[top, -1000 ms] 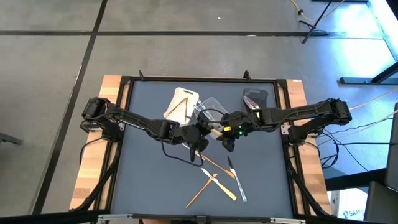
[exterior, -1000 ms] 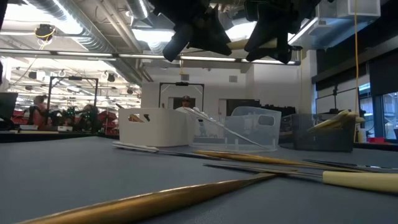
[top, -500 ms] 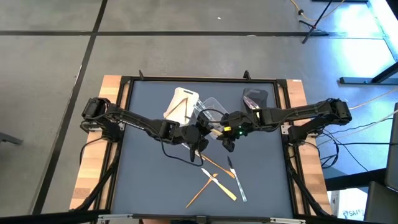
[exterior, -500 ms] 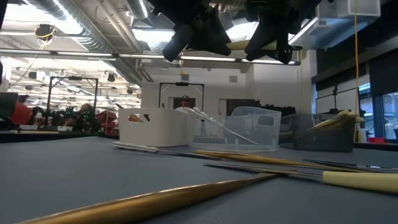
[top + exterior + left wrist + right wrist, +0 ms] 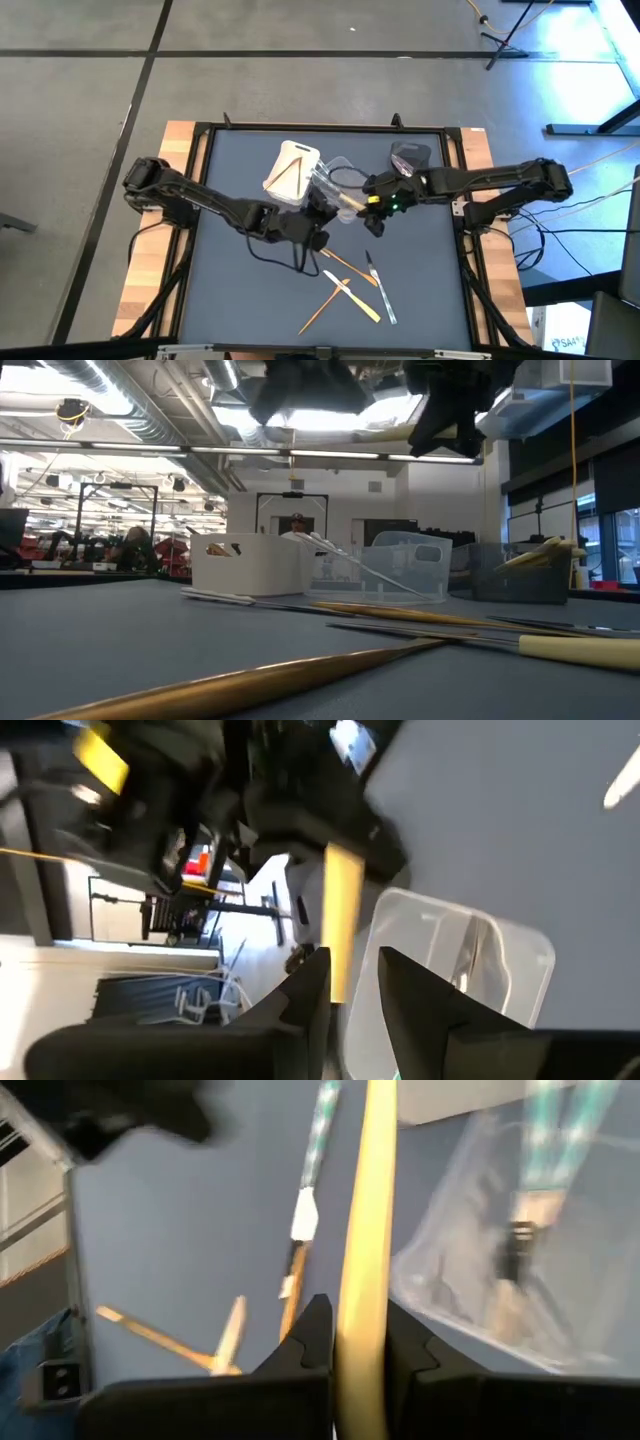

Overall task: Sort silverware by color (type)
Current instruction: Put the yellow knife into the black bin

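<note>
A yellow utensil [image 5: 350,203] hangs above the table's middle, near the clear tub [image 5: 338,175], with my right gripper [image 5: 372,203] shut on it. In the low view it shows as a pale yellow bar [image 5: 388,432] beside that gripper [image 5: 447,415]. My left gripper [image 5: 316,216] stands open just to its left. In the left wrist view the yellow end [image 5: 343,925] shows ahead of my left gripper's spread fingers. More silverware lies loose on the mat: tan wooden pieces [image 5: 345,290] and a pale-handled metal knife [image 5: 380,292]. My right gripper pinches the yellow utensil's slim shaft [image 5: 362,1305] between its two fingers [image 5: 308,1342]. The shaft runs on ahead past the fingertips toward the table's left. It is lifted clear of the table and lies nearly level [image 5: 388,432].
At the back stand a white tub [image 5: 292,170] with wooden pieces, the clear tub, and a dark grey tub [image 5: 408,158] with yellow ones [image 5: 535,552]. Bare grey mat lies to the left [image 5: 230,280]. People show in the room beyond the table [image 5: 130,545].
My left gripper has let go of the yellow utensil and drawn back toward the table's left, rising a little. The utensil stays aloft with my right gripper.
</note>
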`<action>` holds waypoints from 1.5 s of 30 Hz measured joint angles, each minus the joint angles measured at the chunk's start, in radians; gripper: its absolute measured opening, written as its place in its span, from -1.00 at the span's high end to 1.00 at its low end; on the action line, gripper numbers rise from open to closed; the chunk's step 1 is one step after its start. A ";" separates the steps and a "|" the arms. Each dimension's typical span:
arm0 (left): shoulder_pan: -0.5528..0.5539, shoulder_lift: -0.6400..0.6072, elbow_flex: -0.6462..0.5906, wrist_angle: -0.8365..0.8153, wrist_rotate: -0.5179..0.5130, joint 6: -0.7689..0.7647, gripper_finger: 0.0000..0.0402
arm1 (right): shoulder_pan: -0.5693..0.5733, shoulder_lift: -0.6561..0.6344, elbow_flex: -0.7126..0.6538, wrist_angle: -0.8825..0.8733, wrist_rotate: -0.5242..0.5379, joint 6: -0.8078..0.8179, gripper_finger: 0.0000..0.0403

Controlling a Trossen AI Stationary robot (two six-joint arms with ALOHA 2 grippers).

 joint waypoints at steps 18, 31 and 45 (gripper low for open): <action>-0.001 -0.079 0.000 -0.312 -0.020 -0.428 0.60 | -0.094 -0.290 0.000 -0.586 0.110 0.189 0.90; 0.004 -0.079 0.000 -0.393 0.140 -0.586 0.60 | -0.094 -0.383 0.000 -0.854 0.215 0.374 0.90; 0.002 -0.079 0.000 -0.393 0.145 -0.586 0.60 | -0.094 -0.377 -0.175 -0.813 0.234 0.419 0.89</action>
